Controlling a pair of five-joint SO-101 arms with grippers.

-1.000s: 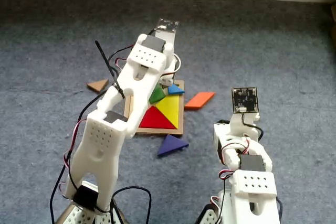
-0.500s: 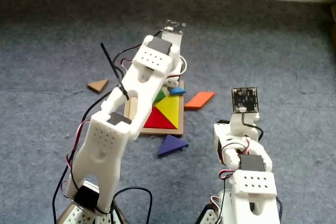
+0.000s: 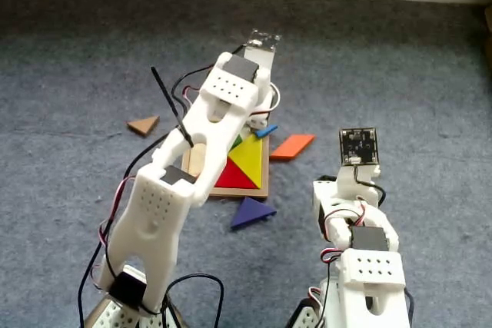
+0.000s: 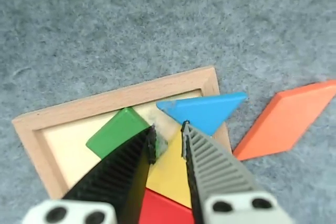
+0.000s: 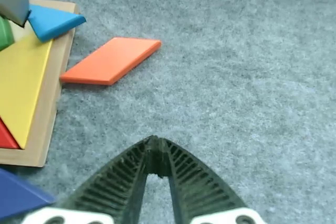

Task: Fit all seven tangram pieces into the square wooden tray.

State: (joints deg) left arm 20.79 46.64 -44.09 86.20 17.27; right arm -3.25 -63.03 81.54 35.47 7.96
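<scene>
**Right gripper** (image 5: pixel 156 142): nearest item, at the near right, over bare grey carpeted surface (image 3: pixel 400 82). Fingers together, nothing between them. Well apart from the tray.

**Dark blue triangular piece** (image 3: pixel 252 213): loose on the surface, just near of the tray's near right corner.

**Square wooden tray** (image 3: pixel 263 190): centre of the scene, partly under the left arm. It holds a red triangular piece (image 3: pixel 231 177) at the near side, a large yellow triangular piece (image 3: pixel 247 160) touching it on the far right, and a green piece (image 4: pixel 118 132) farther in.

**Left gripper** (image 4: pixel 168 139): over the tray's far half. Fingers a little apart, gripping nothing. The tips stand between the green piece and the light blue triangular piece.

**Light blue triangular piece** (image 4: pixel 202 111): at the tray's far right corner, not seated. Its long edge runs roughly left to right along the far rim, and one corner overhangs the right rim toward the orange piece. It lies just far-right of the left gripper's tips; whether the grey finger touches it cannot be told. Judgement: this is the piece in hand, and the left arm is much the nearer. It probably needs drawing leftward, off the rim.

**Orange parallelogram piece** (image 3: pixel 292 146): loose, just right of the tray.

**Brown triangular piece** (image 3: pixel 143 124): loose, left of the tray.
</scene>
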